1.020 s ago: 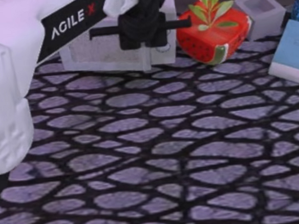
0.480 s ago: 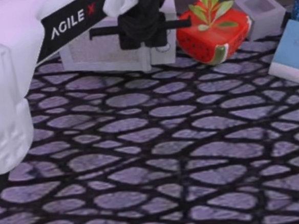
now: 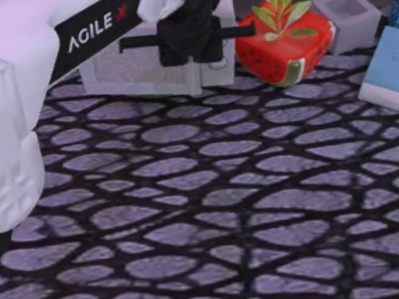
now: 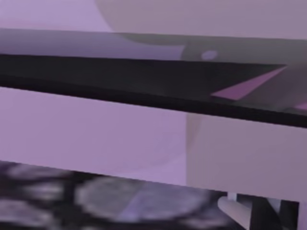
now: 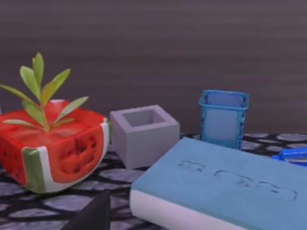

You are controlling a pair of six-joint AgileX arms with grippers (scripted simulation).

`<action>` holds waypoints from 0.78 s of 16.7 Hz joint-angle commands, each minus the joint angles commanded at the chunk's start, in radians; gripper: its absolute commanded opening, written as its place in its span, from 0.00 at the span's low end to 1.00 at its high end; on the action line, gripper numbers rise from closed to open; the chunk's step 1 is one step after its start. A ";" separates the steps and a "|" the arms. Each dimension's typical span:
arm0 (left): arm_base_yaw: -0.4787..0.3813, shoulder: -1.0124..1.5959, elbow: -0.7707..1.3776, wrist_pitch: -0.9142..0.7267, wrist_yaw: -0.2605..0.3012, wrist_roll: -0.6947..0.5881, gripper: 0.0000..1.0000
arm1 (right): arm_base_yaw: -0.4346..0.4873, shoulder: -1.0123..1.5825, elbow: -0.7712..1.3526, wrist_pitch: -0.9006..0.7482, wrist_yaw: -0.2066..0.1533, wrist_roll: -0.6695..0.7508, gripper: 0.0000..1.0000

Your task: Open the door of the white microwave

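Our left gripper [image 3: 191, 44] sits against the front of the large white boxy microwave [image 3: 122, 73] at the table's far edge, left of centre, over the right end of its flat white door with the grey speckled mesh window [image 3: 135, 66]. We cannot tell whether the fingers are parted or closed. Just right stands a red watermelon-shaped planter [image 3: 284, 44], then a small grey open cube [image 3: 349, 17].
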 joint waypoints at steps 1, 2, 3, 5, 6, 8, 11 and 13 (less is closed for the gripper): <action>0.000 0.000 0.000 0.000 0.000 0.000 0.00 | 0.000 0.000 0.000 0.000 0.000 0.000 1.00; 0.000 0.000 0.000 0.000 0.000 0.000 0.00 | 0.000 0.000 0.000 0.000 0.000 0.000 1.00; 0.000 0.000 0.000 0.000 0.000 0.000 0.00 | 0.000 0.000 0.000 0.000 0.000 0.000 1.00; -0.006 0.007 -0.002 0.001 0.005 -0.004 0.00 | 0.000 0.000 0.000 0.000 0.000 0.000 1.00; -0.006 0.004 -0.005 0.004 0.006 -0.001 0.00 | 0.000 0.000 0.000 0.000 0.000 0.000 1.00; -0.003 -0.023 -0.043 0.025 0.012 0.022 0.00 | 0.000 0.000 0.000 0.000 0.000 0.000 1.00; 0.004 -0.080 -0.139 0.073 0.033 0.072 0.00 | 0.000 0.000 0.000 0.000 0.000 0.000 1.00; 0.007 -0.105 -0.177 0.096 0.044 0.095 0.00 | 0.000 0.000 0.000 0.000 0.000 0.000 1.00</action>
